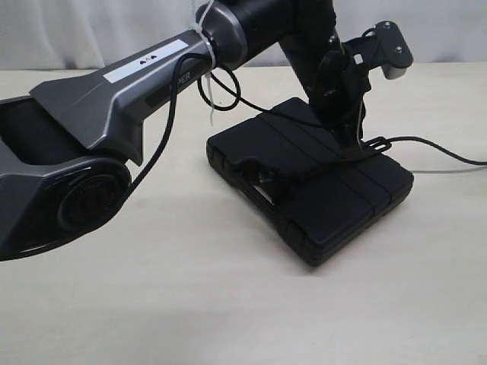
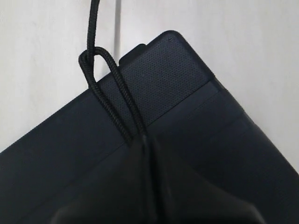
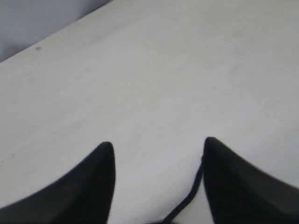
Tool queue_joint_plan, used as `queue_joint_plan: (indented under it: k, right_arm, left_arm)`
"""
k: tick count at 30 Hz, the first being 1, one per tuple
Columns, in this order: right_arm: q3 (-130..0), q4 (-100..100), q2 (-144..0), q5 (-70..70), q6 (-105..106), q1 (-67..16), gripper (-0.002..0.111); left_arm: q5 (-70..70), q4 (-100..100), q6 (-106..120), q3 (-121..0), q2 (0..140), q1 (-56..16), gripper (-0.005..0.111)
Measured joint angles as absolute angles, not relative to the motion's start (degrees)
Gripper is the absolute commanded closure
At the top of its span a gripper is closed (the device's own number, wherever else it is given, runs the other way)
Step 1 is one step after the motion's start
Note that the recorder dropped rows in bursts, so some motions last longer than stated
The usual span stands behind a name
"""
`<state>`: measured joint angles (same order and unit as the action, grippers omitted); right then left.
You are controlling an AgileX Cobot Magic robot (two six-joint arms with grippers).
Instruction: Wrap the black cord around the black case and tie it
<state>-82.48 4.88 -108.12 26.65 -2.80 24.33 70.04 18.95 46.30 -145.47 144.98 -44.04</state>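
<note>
The black case (image 1: pixel 319 194) lies flat on the table, right of the middle. My left gripper (image 1: pixel 358 139) hangs above the case's far right edge. In the left wrist view this gripper (image 2: pixel 145 140) is shut on the black cord (image 2: pixel 108 95). The cord is doubled into a narrow loop held above the case (image 2: pixel 182 88), and one strand runs on off the case edge. A cord (image 1: pixel 445 149) tail trails away to the right over the table. My right gripper (image 3: pixel 158 147) hangs open over bare table, with a short piece of cord (image 3: pixel 190 196) beside one finger. It does not show in the exterior view.
The left arm's grey body (image 1: pixel 99 129) fills the left foreground of the exterior view. A glossy robot cable (image 1: pixel 169 129) with a white zip tie (image 1: pixel 211 84) hangs from it. Pale table (image 1: pixel 190 304) spreads in front of the case.
</note>
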Motion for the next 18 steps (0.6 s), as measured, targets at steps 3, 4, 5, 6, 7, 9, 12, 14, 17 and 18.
queue_joint_plan:
  k: [3,4,5,6,7,9,12,14,17,18]
  right_arm:
    - [-82.6,11.4,-107.9,30.3,6.5,20.9,0.104]
    - [-82.6,13.1,-107.9,31.8,8.9,19.9,0.104]
    - [-82.6,14.8,-107.9,33.5,11.5,18.7,0.104]
    - [-82.6,15.9,-107.9,34.9,13.1,17.6,0.104]
    - [-82.6,16.5,-107.9,36.2,14.2,16.7,0.104]
    - [-82.3,17.1,-107.9,38.6,16.0,15.6,0.104]
    - [-80.5,17.8,-107.9,40.5,17.6,15.3,0.104]
    - [-78.3,18.6,-107.9,40.9,18.5,15.3,0.104]
    - [-75.0,21.7,-107.9,40.9,21.9,15.2,0.104]
    - [-74.1,22.6,-107.9,41.0,23.1,15.0,0.104]
  left_arm:
    - [70.0,18.9,46.3,-145.5,145.0,-44.0,0.107]
    - [70.0,18.8,46.3,-145.5,145.0,-44.0,0.107]
    - [70.0,18.8,46.2,-145.5,145.0,-44.0,0.107]
    - [70.0,18.5,45.8,-145.5,144.8,-44.0,0.107]
    - [70.1,18.4,45.2,-145.4,144.5,-43.8,0.107]
    - [70.2,18.4,44.1,-145.4,143.7,-43.2,0.107]
    - [70.2,18.3,41.7,-145.4,142.3,-41.7,0.107]
    - [70.2,18.3,40.2,-145.4,141.5,-40.6,0.107]
    - [70.2,18.3,38.9,-145.4,140.9,-39.2,0.107]
    - [70.2,18.3,38.5,-145.4,140.8,-38.9,0.107]
